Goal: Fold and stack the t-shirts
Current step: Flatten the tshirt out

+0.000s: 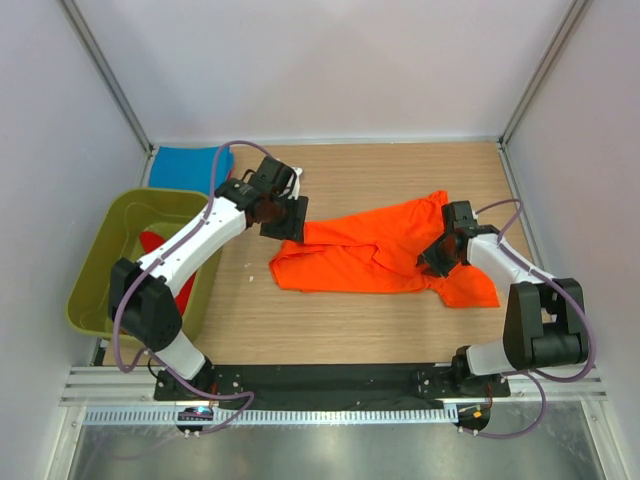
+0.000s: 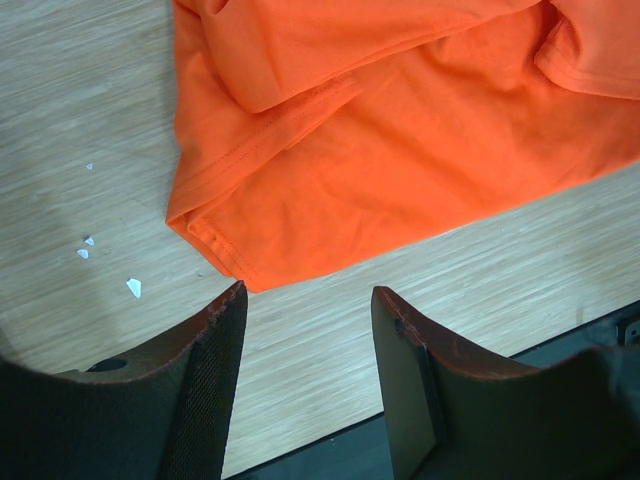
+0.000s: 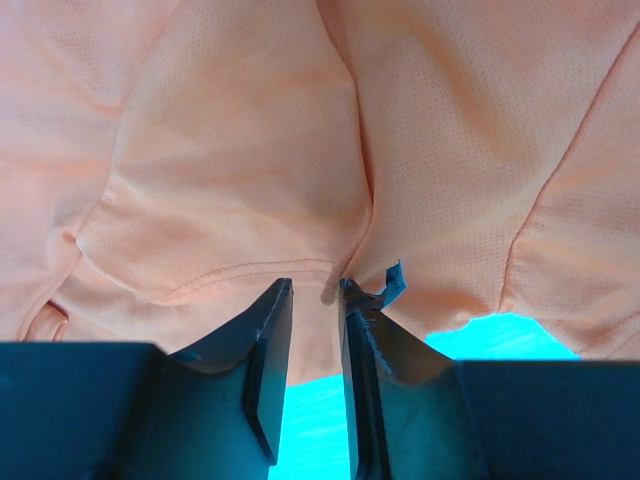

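Top external view, entries taken left to right from my remote station. Item: olive-green tub [image 1: 92, 300], holding a red t-shirt [image 1: 150, 241], with a blue t-shirt [image 1: 185, 160] lying flat behind it at the back-left corner; neither is in play. Item: left gripper [image 1: 284, 216], jaws released and empty, poised at the left end of the orange t-shirt [image 1: 350, 262], which lies rumpled and partly doubled across the middle of the table [image 1: 330, 330]. Item: right gripper [image 1: 438, 258], down on the shirt's right part. Step in hand, as I judge it: spreading the orange shirt flat before any fold. To do it well I would bring the left gripper straight down on the hem corner. I would take both layers well inside the stitching so the cloth cannot slip out. I would draw leftward only while the right end is anchored, keeping low over the wood so the creases pull out instead of bunching. Left wrist view: the hem corner sits just beyond the tips of the fingers [image 2: 222, 330], close by one of them and off-centre of the gap, with bare wood showing between them. Right wrist view: cloth fills the field, and a crease runs down to the tips of the fingers [image 3: 262, 330], which stand narrowly parted. Whether they pinch a fold I cannot tell.
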